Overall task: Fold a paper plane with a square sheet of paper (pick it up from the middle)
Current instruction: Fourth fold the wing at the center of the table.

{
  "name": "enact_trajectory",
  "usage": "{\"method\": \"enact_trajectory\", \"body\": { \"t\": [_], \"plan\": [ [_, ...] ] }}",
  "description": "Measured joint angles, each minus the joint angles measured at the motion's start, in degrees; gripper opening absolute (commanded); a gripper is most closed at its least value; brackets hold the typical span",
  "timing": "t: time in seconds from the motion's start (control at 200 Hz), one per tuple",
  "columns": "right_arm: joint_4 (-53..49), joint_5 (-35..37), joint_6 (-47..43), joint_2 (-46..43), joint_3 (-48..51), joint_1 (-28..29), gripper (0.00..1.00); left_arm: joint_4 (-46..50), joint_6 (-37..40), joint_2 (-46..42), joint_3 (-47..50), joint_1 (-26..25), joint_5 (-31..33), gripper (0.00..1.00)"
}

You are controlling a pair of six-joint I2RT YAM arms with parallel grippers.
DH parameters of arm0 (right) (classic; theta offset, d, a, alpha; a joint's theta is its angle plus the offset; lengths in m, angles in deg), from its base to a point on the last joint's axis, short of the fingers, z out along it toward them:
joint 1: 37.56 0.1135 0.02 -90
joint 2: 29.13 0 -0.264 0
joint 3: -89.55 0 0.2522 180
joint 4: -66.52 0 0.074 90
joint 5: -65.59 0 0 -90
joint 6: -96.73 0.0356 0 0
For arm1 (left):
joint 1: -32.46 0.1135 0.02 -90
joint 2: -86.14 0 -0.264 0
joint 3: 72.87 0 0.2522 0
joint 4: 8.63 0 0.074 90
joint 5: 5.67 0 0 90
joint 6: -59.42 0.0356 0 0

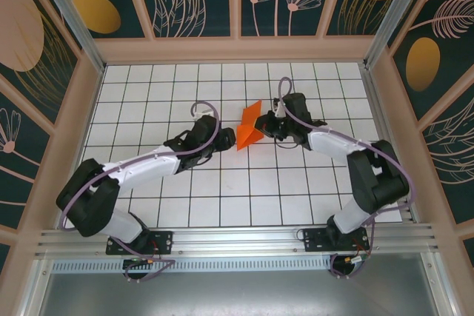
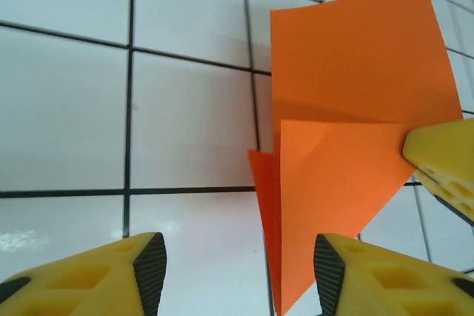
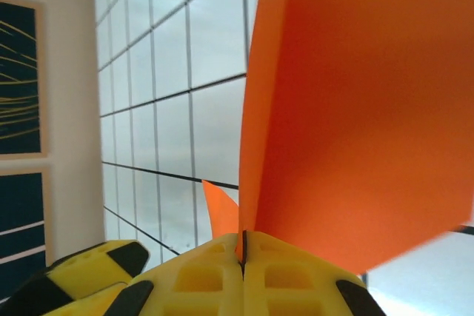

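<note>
Partly folded square sheet of paper (image 1: 249, 125) (image 2: 348, 109) (image 3: 355, 123), held upright over the middle of the tabletop (image 1: 148, 94), slightly toward its far edge. Right gripper (image 1: 268, 125) (image 3: 243, 253) is clamped on the sheet's edge. Left gripper (image 1: 222, 137) (image 2: 233, 264) stands just beside it, jaws parted, with the sheet's lower point just beyond its fingers (image 2: 148, 264).
</note>
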Motion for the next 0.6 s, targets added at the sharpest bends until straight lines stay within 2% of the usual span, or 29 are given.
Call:
{"method": "enact_trajectory", "body": {
  "t": [0.115, 0.355, 0.45, 0.595],
  "plan": [
    [-2.54, 4.72, 3.8, -2.12, -0.61, 2.38, 0.0, -4.79, 3.28, -2.6, 2.38, 0.0, -1.64, 0.66],
    [-7.21, 12.31, 13.4, 0.07, -1.77, 4.98, 0.0, -17.16, 13.7, -3.39, 8.7, 0.0, -7.45, 0.63],
    [-8.13, 13.53, 16.9, 2.4, -2.38, 5.38, 0.0, -19.52, 18.23, -1.46, 9.27, 0.0, -9.75, 0.56],
    [-10.32, 13.99, 20.57, 4.85, -3.76, 6.05, 0.0, -25.14, 25.14, 2.91, 10.64, -0.02, -11.89, 0.55]
  ]
}}
